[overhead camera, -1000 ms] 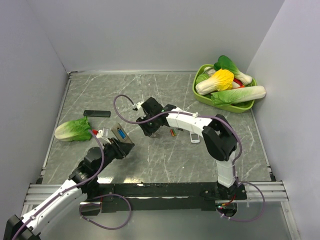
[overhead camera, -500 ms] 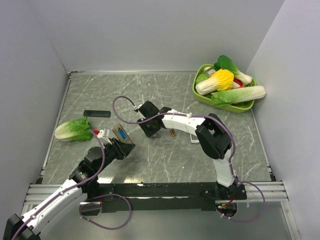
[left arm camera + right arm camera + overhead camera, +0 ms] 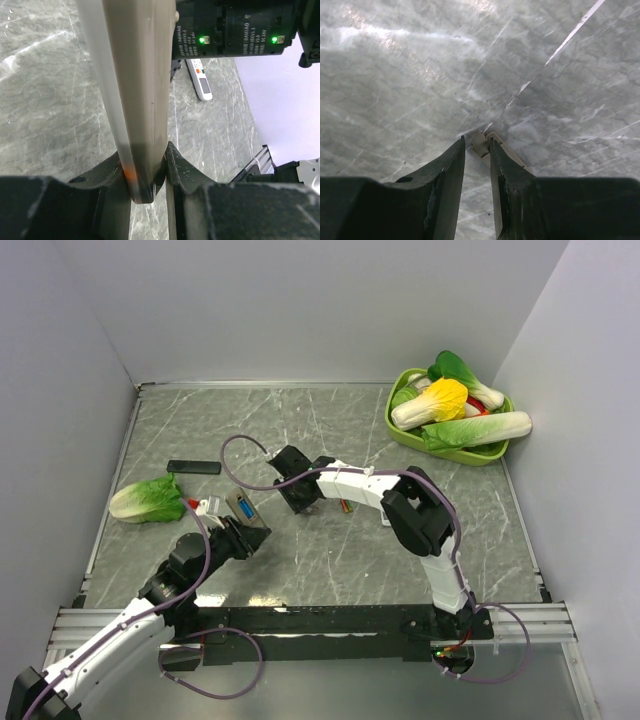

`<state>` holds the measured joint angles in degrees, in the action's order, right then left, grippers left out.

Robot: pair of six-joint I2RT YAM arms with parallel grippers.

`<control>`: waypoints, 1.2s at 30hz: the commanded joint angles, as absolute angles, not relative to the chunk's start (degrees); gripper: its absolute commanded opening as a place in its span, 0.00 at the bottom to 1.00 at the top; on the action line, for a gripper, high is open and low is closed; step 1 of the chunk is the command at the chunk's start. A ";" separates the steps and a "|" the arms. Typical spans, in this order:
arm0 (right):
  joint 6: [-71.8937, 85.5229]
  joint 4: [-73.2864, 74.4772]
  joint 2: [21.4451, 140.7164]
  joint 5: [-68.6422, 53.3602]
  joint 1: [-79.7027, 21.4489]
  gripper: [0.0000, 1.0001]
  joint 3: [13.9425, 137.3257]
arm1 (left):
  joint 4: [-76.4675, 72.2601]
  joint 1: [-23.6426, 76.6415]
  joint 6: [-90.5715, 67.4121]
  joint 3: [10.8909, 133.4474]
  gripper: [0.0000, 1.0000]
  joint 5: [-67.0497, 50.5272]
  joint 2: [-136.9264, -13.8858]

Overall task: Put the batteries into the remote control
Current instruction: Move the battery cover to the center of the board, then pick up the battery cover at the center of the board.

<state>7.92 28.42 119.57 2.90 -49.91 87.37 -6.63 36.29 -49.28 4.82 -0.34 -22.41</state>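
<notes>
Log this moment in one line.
left gripper: shut on remote | right gripper: tips at small beige piece, grip unclear | batteries: on table

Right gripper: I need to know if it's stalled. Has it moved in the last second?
Yes. In the top view the right gripper has drifted slightly left, toward the black bar, with its elbow swinging left too.
</notes>
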 commanded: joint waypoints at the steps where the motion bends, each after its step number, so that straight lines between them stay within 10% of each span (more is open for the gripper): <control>1: 9.05 29.44 122.17 6.94 -50.62 0.34 90.44 | -11.25 36.12 -49.75 4.40 0.05 -1.67 -22.68; 20: 4.75 30.15 108.55 8.00 -49.75 0.33 76.38 | -14.33 36.12 -49.57 4.74 0.04 -2.90 -25.92; 36: 27.93 28.81 104.94 13.17 -49.75 0.52 74.17 | -13.62 36.12 -49.83 4.22 0.05 -2.55 -24.08</control>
<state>17.85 27.83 106.83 8.16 -49.84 73.80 -10.04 36.29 -49.28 4.71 -1.87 -24.58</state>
